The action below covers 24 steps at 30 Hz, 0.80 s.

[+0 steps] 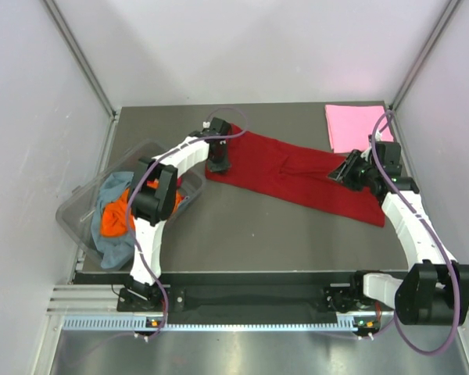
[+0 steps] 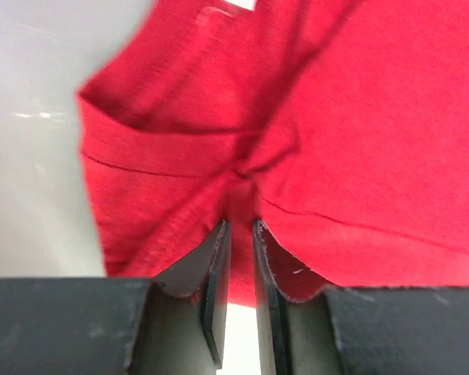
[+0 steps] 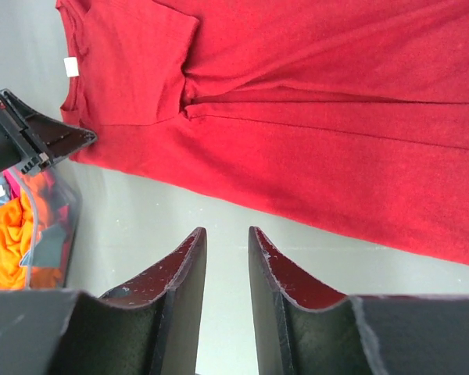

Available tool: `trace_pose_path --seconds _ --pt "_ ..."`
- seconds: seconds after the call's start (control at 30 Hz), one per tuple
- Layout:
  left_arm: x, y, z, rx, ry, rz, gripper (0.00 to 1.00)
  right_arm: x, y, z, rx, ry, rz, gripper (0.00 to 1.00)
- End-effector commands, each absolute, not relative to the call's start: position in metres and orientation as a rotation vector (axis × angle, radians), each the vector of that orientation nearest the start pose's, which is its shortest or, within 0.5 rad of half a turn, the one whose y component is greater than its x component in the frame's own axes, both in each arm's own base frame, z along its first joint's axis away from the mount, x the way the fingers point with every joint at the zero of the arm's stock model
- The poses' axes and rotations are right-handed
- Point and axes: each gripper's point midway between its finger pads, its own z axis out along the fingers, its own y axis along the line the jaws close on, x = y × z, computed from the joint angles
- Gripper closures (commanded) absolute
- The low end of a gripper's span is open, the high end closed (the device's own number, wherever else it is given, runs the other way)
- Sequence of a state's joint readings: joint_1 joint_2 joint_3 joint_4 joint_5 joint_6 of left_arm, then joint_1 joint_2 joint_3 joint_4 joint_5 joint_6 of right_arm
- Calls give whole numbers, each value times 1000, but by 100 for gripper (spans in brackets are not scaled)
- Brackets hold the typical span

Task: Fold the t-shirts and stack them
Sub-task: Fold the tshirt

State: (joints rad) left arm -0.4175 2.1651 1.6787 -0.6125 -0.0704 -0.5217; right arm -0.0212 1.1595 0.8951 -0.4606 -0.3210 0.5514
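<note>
Dark red t-shirt [image 1: 297,176] lies long on bench [image 1: 242,234], far-left to near-right. L tool [image 1: 219,164] at neck end: narrow, cloth bunched at tips, can't tell if gripping. R tool [image 1: 342,173] nr other end: narrow gap, empty.

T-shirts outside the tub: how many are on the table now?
2. The dark red t-shirt lies spread across the middle of the table; the pink t-shirt sits folded at the far right corner. The tub holds orange cloth and grey-blue cloth, maybe further shirts hiding others.
</note>
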Motion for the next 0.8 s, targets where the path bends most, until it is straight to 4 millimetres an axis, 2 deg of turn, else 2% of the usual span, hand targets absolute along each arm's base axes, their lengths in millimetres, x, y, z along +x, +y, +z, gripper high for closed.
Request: trace_pose_path --seconds 0.0,0.2,0.37,0.4,0.43,0.5,0.77 --pt "451 -188 16 -218 2696 -71 77 322 75 176 452 2250 661 71" --pt "453 -170 -9 -246 2720 94 78 327 74 168 463 2259 655 71" --pt "471 -168 -9 -267 2694 121 78 332 73 164 477 2254 652 70" --pt "474 -166 -15 -272 2696 141 78 333 73 163 480 2255 653 70" --pt "482 -166 -10 -277 2679 139 77 333 73 163 478 2254 652 70" --pt "486 -160 -17 -284 2686 173 76 337 72 163 479 2252 645 70" --pt "517 -154 -19 -318 2610 172 77 348 65 156 490 2251 594 70"
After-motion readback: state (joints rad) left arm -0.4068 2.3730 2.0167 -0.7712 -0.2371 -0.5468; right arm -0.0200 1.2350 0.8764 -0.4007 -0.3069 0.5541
